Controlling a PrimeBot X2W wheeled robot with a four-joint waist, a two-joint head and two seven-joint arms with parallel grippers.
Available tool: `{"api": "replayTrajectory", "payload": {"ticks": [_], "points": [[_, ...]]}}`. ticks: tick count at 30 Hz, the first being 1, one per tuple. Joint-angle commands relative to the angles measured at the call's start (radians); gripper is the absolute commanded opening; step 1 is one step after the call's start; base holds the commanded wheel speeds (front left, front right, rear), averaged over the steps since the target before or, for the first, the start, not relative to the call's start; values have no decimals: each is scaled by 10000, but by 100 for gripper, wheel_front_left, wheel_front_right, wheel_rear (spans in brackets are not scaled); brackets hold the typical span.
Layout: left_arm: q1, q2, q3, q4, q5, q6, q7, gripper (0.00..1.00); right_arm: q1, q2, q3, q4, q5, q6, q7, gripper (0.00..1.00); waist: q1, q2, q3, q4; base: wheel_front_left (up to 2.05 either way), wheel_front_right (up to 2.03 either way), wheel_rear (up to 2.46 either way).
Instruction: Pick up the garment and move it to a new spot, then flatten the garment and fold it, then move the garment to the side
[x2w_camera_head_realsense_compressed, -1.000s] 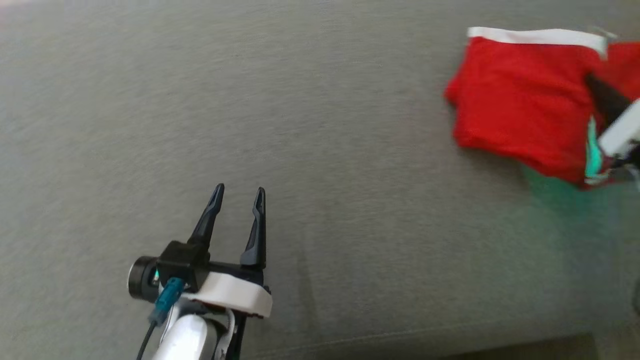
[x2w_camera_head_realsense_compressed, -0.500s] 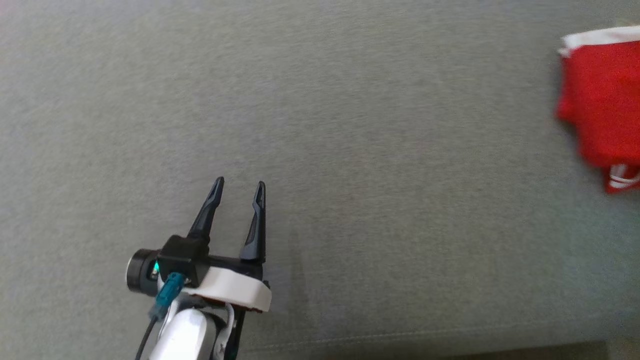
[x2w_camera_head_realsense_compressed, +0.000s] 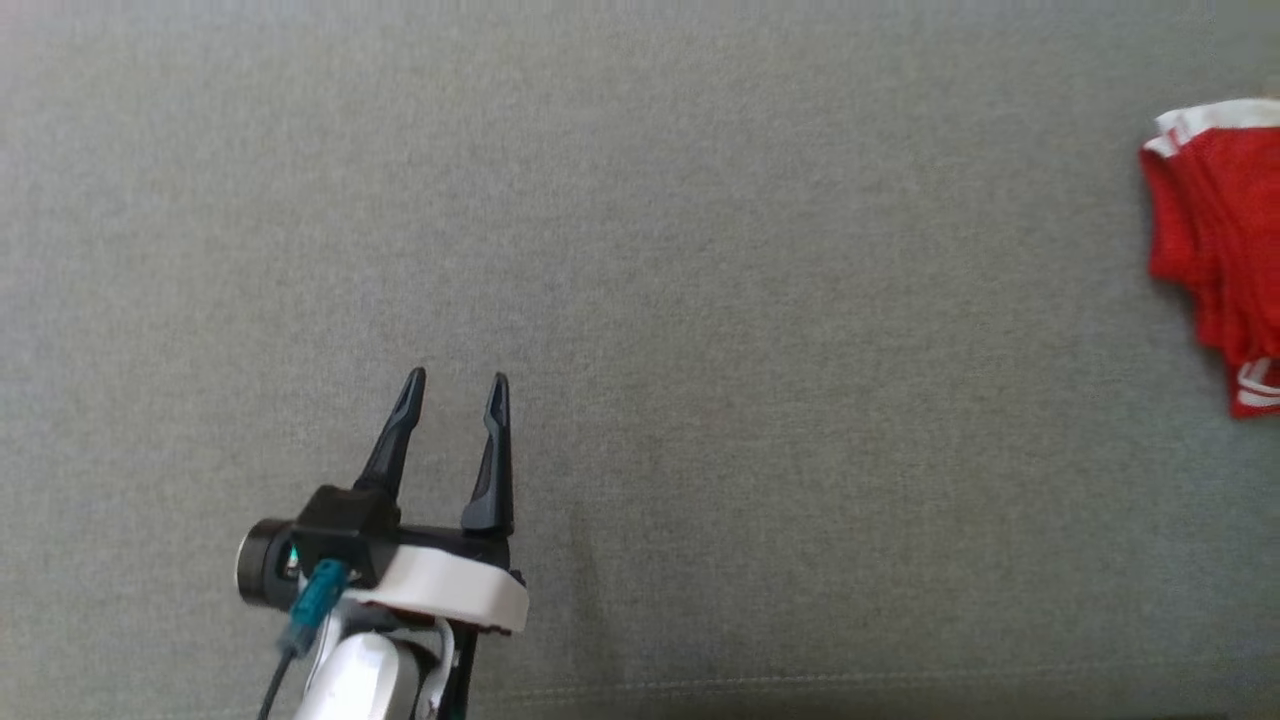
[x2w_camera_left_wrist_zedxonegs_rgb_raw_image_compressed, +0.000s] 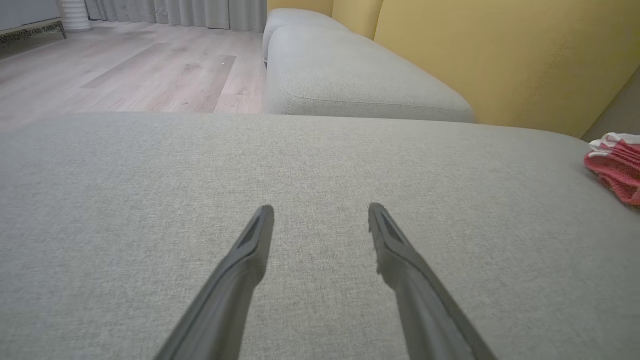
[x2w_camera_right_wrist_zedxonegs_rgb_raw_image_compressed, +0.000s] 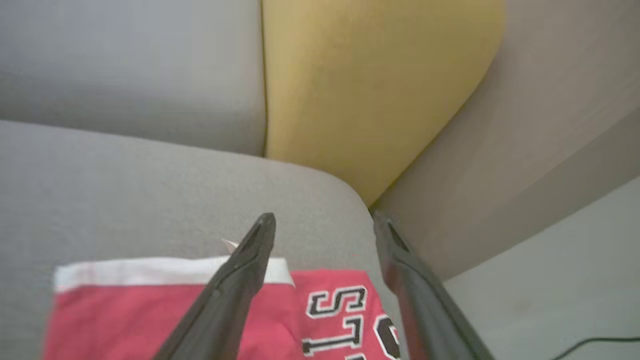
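Red garment (x2w_camera_head_realsense_compressed: 1220, 230) folded; white trim; lettering showing

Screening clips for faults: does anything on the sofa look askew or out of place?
Barely: the folded red garment lies at the right end of the cushion, layered edges slightly staggered, right claw open over it.

Garment (x2w_camera_right_wrist_zedxonegs_rgb_raw_image_compressed: 110, 320) is red with a white band and black letters outlined white, sofa cushion (x2w_camera_head_realsense_compressed: 700, 250) plain grey, backrest (x2w_camera_right_wrist_zedxonegs_rgb_raw_image_compressed: 360, 90) mustard yellow, fingers (x2w_camera_left_wrist_zedxonegs_rgb_raw_image_compressed: 240, 270) dark grey.
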Motion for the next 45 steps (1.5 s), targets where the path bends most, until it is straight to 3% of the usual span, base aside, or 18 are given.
{"api": "replayTrajectory", "payload": {"ticks": [1, 4, 12, 21, 28, 33, 40, 41, 45], "points": [[10, -7, 413, -373, -102, 40, -61, 100, 219, 175, -85, -681, -37, -7, -594, 100, 0, 0, -382, -153, 0, 0, 0], [135, -7, 531, -355, -208, 53, -61, 100, 809, 744, -87, -1493, 43, -7, -1388, 100, 0, 0, -817, -241, 0, 0, 0], [801, 29, 1132, 83, 9, 76, -61, 100, 4170, 2631, -880, -4155, -140, -7, -2991, 100, 0, 0, -2080, -189, 0, 0, 0], [1372, 26, 1741, 550, 256, -294, -61, 100, 6916, 5022, -1317, -4815, -620, -7, -4555, 100, 0, 0, -2837, -6, 0, 0, 0], [1595, 15, 1934, 779, 318, -419, -61, 100, 7461, 5693, -601, -4198, -893, -7, -5035, 100, 0, 0, -3065, -2, 0, 0, 0], [1617, 5, 1912, 832, 348, -450, -61, 100, 7314, 5857, -65, -3795, -954, -7, -5174, 100, 0, 0, -3106, 93, 0, 0, 0], [1495, -3, 1773, 720, 383, -574, -61, 100, 7305, 5967, -64, -3479, -998, -7, -5237, 100, 0, 0, -3110, 242, 0, 0, 0], [1896, 15, 1544, 1107, 315, -576, -2, 0, 7778, 5964, -263, -3181, -927, 0, -5118, 0, 0, 0, -3112, 245, 0, 0, 0], [1908, 13, 1556, 1165, -22, -618, 34, 0, 7669, 5968, -368, -2983, -618, 0, -4966, 0, 0, 0, -3111, 231, 0, 0, 0]]}}
